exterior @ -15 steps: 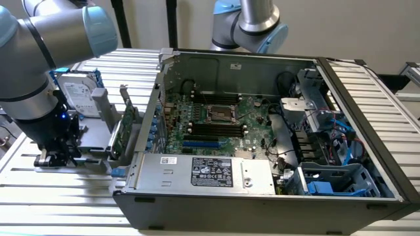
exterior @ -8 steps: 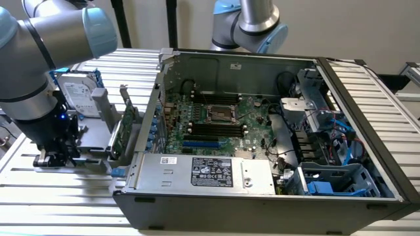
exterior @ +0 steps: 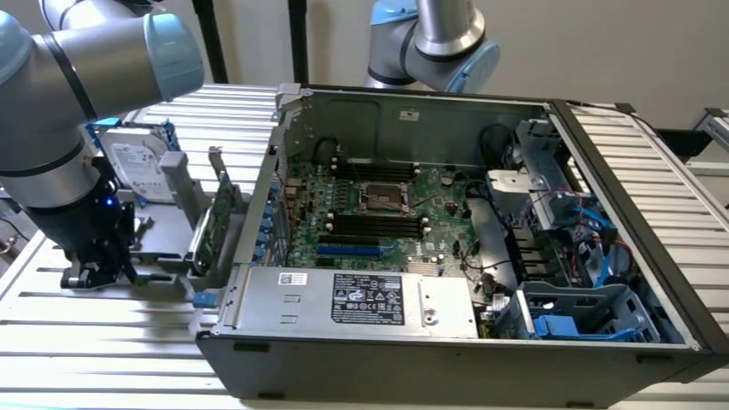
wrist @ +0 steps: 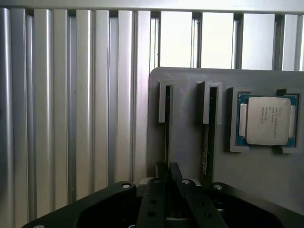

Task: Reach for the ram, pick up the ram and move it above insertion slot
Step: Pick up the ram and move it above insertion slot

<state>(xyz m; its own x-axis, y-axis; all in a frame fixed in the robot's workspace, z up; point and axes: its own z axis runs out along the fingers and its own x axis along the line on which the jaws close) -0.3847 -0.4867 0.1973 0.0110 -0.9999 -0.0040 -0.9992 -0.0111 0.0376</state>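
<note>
"Where does the ram (wrist: 167,128) sit?"
"On edge in a slot of the grey holder (wrist: 187,142), lower left of the exterior view."
"And the tool (wrist: 168,167)?"
"Closing, still empty, near the ram's edge."

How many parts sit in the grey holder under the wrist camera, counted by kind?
Ram sticks, edge-on in slots: 2
Processor chip, flat in its pocket: 1
Total: 3
</note>
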